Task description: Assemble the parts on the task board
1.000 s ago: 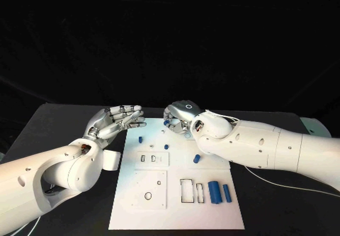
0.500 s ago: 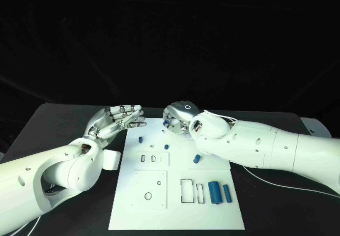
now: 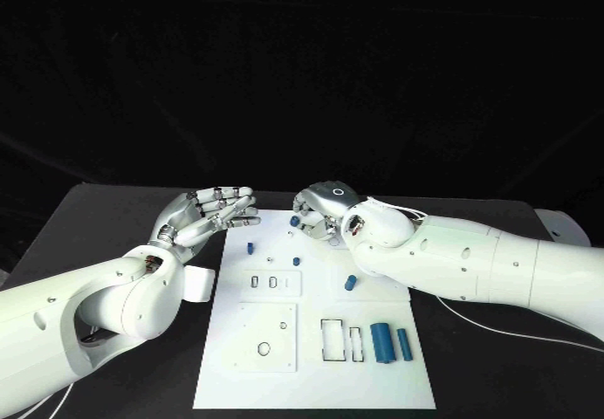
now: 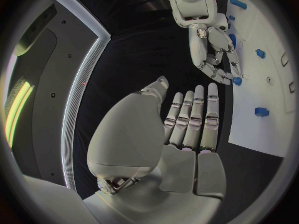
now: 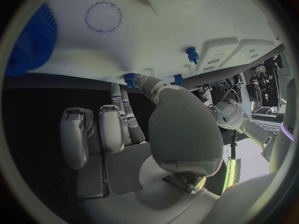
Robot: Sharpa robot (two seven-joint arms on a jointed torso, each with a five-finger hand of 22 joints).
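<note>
The white task board [image 3: 315, 375] lies in the middle of the black table. My right hand [image 3: 322, 208] hangs over the board's far edge with its fingers curled down. It has let go of a small blue part [image 3: 295, 221]; this part [image 5: 129, 77] sits at the thumb tip in the right wrist view. My left hand [image 3: 209, 214] hovers at the board's far left corner, fingers straight and apart, holding nothing. From the left wrist, my right hand [image 4: 215, 59] touches the blue part [image 4: 237, 80] on the board, near its edge.
Small blue pegs stand on the board [image 3: 250, 247], [image 3: 296, 259], [image 3: 350, 281]. Two longer blue pieces [image 3: 379, 341], [image 3: 403, 340] lie at the near right beside rectangular slots [image 3: 333, 339]. A blue toothed piece [image 5: 31, 40] lies on the board. A cable [image 3: 504, 325] runs along the table's right.
My right hand has shifted slightly, and the small blue part at its fingertips now sits a little lower, on the board. The left hand has stayed still.
</note>
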